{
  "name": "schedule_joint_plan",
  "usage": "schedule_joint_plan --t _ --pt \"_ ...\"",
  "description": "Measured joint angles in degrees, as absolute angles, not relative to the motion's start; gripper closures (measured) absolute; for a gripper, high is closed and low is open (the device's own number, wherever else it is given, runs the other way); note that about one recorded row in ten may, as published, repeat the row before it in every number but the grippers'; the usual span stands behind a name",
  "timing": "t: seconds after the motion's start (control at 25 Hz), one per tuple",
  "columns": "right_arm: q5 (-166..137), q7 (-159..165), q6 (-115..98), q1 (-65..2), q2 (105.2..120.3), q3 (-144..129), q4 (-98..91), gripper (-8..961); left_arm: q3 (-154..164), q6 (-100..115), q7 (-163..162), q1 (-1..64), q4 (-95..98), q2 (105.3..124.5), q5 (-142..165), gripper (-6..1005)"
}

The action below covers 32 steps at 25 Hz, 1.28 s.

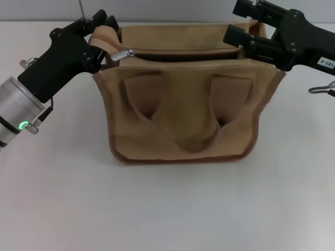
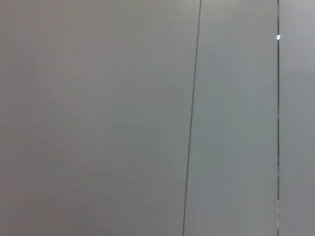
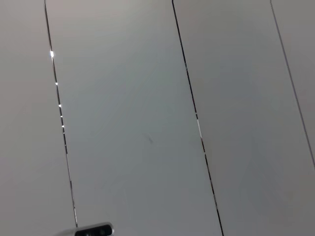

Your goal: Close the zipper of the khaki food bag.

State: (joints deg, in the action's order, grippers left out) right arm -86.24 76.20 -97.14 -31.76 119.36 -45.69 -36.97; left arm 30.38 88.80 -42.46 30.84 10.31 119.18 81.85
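The khaki food bag [image 1: 183,117] stands upright mid-table in the head view, its one looped handle hanging down the front. Its zipper [image 1: 183,52] lies open along the top, showing a dark gap. The silver pull tab [image 1: 125,53] sits at the bag's left end. My left gripper [image 1: 106,25] is at the top left corner, closing on the fabric at the zipper's end, just behind the pull tab. At the top right corner my right gripper [image 1: 242,23] has its fingers on either side of the bag's rim, wide open. Neither wrist view shows the bag or any fingers.
White tabletop [image 1: 167,209] surrounds the bag. My right arm's cable shows at the right edge, below the arm. Both wrist views show grey panels with thin seams [image 2: 191,118] [image 3: 197,118], the right one also a black device at the bottom edge.
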Motion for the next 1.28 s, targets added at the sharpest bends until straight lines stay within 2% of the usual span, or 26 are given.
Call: schedule_joint_plan --t 0.16,0.72,0.92,1.28 --pt "-86.2 76.2 -97.1 -31.7 119.43 -45.7 -36.9 178 30.1 88.7 -42.1 30.6 9.7 119.18 81.1 783" --pt "-86.3 82.7 -94.2 -33.8 119.50 -52.1 -40.1 178 30.4 94.5 -34.6 29.4 5.3 119.18 78.1 940" --pt "-86.3 81.9 -94.0 -33.9 119.49 -52.4 -39.0 178 30.1 96.1 -34.9 29.1 5.3 119.13 78.0 988" --pt "-85.9 81.9 -93.9 -34.6 119.57 -54.0 -39.2 178 30.3 96.6 -35.2 30.7 4.6 119.19 78.0 995"
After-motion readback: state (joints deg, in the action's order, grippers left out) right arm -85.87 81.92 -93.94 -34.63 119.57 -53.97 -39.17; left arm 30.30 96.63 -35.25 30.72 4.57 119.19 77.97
